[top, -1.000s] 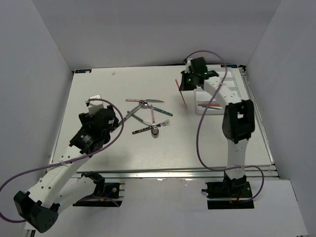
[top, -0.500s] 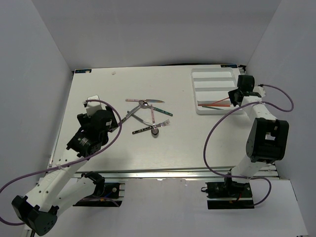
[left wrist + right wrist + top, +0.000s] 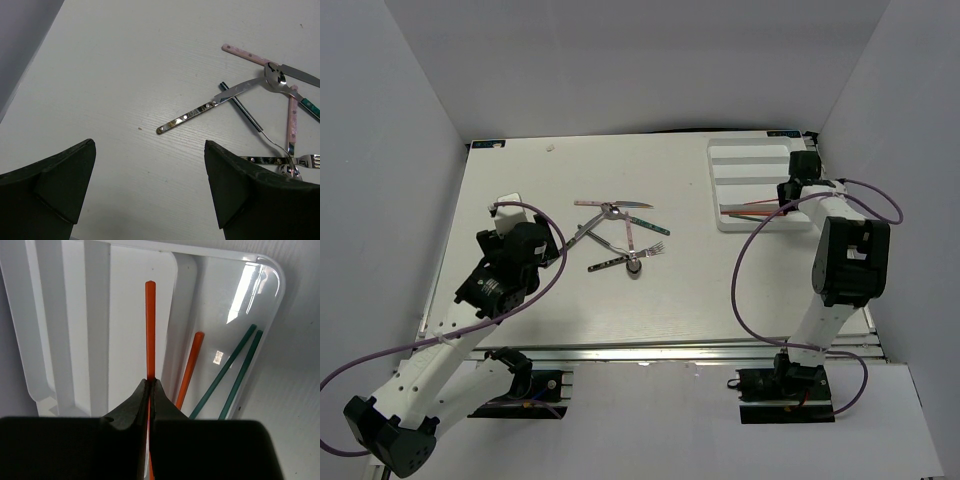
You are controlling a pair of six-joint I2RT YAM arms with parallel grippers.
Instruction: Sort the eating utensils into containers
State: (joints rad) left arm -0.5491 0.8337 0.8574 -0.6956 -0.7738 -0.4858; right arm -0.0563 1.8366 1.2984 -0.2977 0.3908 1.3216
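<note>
Inside right end effector (image 3: 150, 383), orange stick (image 3: 150, 325)

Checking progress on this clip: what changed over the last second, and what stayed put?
The right arm swung from the left edge of the white cutlery tray round to its right side; the right gripper, shut on an orange stick throughout, now holds it over the tray. Unchanged: open left gripper, cutlery pile on the table, a second orange stick and two green sticks in the tray.

A white table (image 3: 520, 180) stands between plain grey walls (image 3: 620, 60).
</note>
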